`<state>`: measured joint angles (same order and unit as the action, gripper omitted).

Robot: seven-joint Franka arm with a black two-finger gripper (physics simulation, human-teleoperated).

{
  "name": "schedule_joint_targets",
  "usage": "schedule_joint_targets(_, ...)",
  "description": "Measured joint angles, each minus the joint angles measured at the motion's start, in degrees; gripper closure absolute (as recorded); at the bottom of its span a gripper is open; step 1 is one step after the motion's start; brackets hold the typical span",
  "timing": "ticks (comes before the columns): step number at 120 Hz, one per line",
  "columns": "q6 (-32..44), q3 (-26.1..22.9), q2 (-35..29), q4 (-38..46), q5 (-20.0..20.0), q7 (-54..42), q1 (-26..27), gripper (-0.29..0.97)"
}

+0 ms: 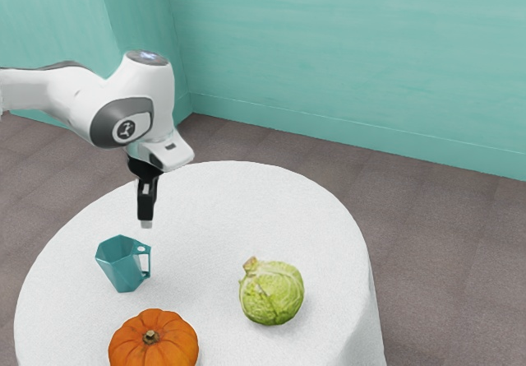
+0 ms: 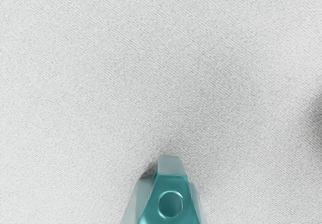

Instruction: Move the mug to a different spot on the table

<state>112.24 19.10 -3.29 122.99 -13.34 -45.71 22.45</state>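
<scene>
A teal, faceted mug (image 1: 123,263) stands upright on the white round table (image 1: 246,210), at the exterior view's left, with its handle turned toward the exterior view's right. My black gripper (image 1: 145,220) hangs pointing down a short way above the mug's handle side and slightly behind it, touching nothing. In the wrist view, part of the mug (image 2: 168,199) lies just under the hand, seen from above against the white cloth.
An orange pumpkin (image 1: 154,340) sits at the table's front edge, close in front of the mug. A green cabbage (image 1: 271,292) lies to the exterior view's right of it. Bare cloth stretches across the table's far and right parts.
</scene>
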Motion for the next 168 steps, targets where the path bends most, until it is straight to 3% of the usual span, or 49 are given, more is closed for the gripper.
schedule_joint_targets(50,10.8,1.1,3.9,6.5,-1.1,-4.3,-0.8,0.0)
schedule_joint_targets(100,14.2,1.2,8.0,7.3,1.7,-4.5,-0.6,0.0)
schedule_joint_targets(168,16.5,1.7,12.6,7.0,1.7,-4.2,-3.4,0.0)
